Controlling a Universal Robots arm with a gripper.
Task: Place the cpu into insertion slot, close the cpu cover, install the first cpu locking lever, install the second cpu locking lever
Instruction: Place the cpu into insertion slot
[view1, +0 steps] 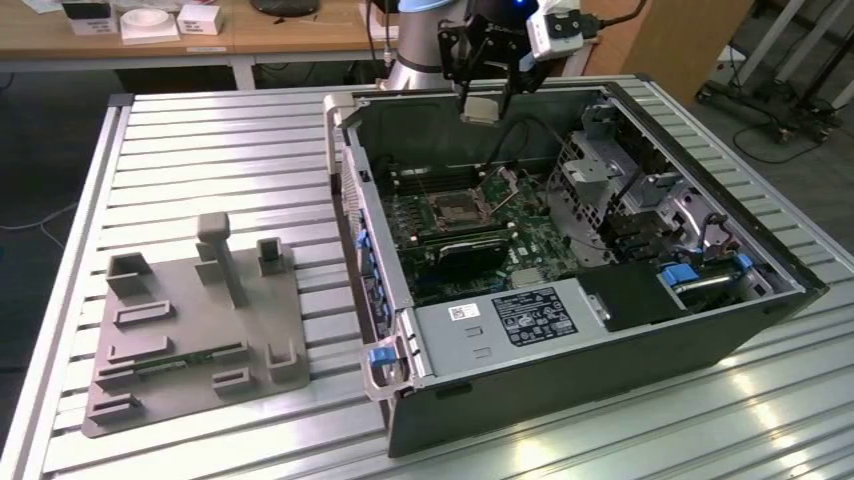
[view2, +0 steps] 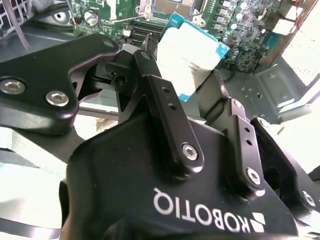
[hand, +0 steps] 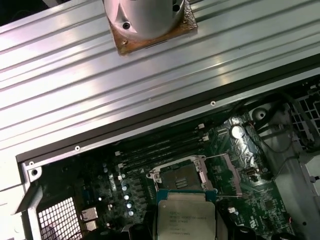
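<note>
Slatted table (view1: 200, 150), open case (view1: 561, 400): we see gripper (view1: 478, 100) clamped on cpu (view2: 192, 50) upper-centre; placing needs aligning over insertion slot (hand: 181, 176).

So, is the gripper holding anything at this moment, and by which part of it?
Yes. The gripper holds the cpu, its fingers closed on two opposite edges of the chip, and the flat metal top is left uncovered.
</note>
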